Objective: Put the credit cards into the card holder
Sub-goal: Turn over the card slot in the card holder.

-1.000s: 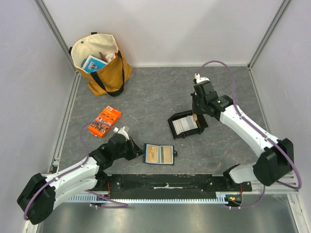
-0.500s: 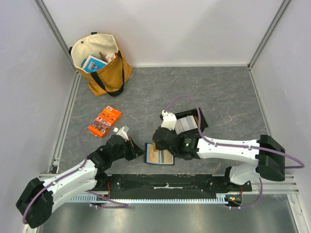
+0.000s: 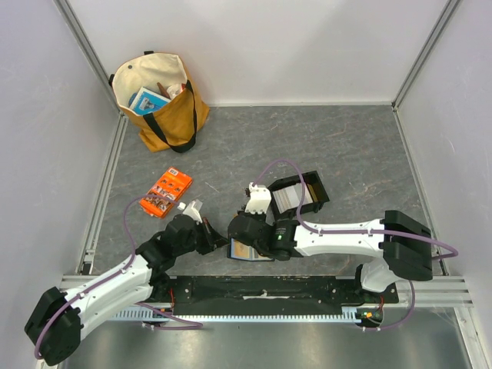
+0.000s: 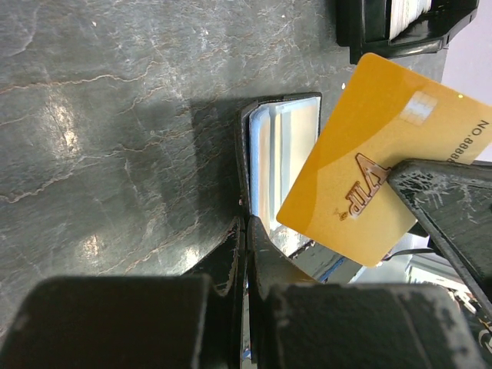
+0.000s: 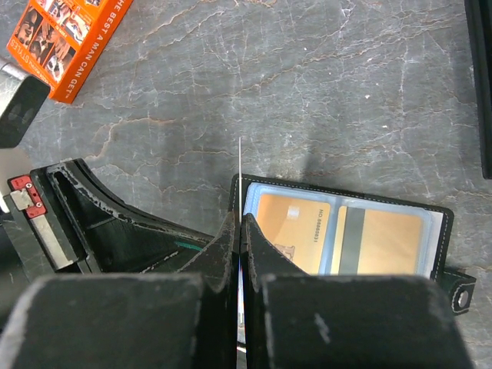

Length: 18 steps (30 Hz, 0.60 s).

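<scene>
Fingers on your right gripper [image 5: 238,219] are pressing tight together on an orange card [image 4: 384,169]. Your right wrist view is showing that card only as a thin line standing up between the fingers. Your left wrist view is showing its whole orange face, tilted, with raised letters, hanging just over the open card holder [image 4: 280,146]. Your left gripper [image 4: 246,223] is closed too, and it is pinching the left edge of the card holder. The card holder is lying open and flat on the table [image 3: 346,138], in front of the arm bases. The right wrist view is showing two cards [image 5: 292,223] sitting in its slots, one with a grey stripe. In the top view your right arm is covering most of the card holder. Behind it, a black tray [image 3: 317,188] is holding pale cards [image 3: 292,198]. An orange packet [image 3: 166,192] is lying to the left, and a cloth bag [image 3: 157,100] is standing in the far left corner.
</scene>
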{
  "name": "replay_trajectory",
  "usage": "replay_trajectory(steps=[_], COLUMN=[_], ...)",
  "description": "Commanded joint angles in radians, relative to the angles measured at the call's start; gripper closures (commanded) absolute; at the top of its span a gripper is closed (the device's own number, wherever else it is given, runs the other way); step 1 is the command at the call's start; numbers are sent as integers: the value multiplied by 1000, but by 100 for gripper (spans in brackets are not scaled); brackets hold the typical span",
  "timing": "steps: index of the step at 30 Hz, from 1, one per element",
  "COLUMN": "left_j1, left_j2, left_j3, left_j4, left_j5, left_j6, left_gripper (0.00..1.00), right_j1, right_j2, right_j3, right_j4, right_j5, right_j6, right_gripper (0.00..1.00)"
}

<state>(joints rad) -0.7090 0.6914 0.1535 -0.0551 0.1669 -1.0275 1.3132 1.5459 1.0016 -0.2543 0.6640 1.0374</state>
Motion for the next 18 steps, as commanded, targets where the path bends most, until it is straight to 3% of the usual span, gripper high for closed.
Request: replay_trajectory(steps=[1, 11, 18], left_j1=[-4, -3, -1], left_j2=[-1, -6, -4], left_j3=[1, -5, 0], left_j4=[9, 14, 27], left_j5=[5, 3, 14], left_j6=[-23, -28, -23], left_gripper=[98, 98, 98], right_j1=[6, 9, 49], right_j2=[29, 75, 131], right_j3=[51, 66, 167], right_j4=[24, -11, -146], right_j5=[57, 51, 114], right_j6=[26, 16, -23], right_gripper=[100, 100, 100])
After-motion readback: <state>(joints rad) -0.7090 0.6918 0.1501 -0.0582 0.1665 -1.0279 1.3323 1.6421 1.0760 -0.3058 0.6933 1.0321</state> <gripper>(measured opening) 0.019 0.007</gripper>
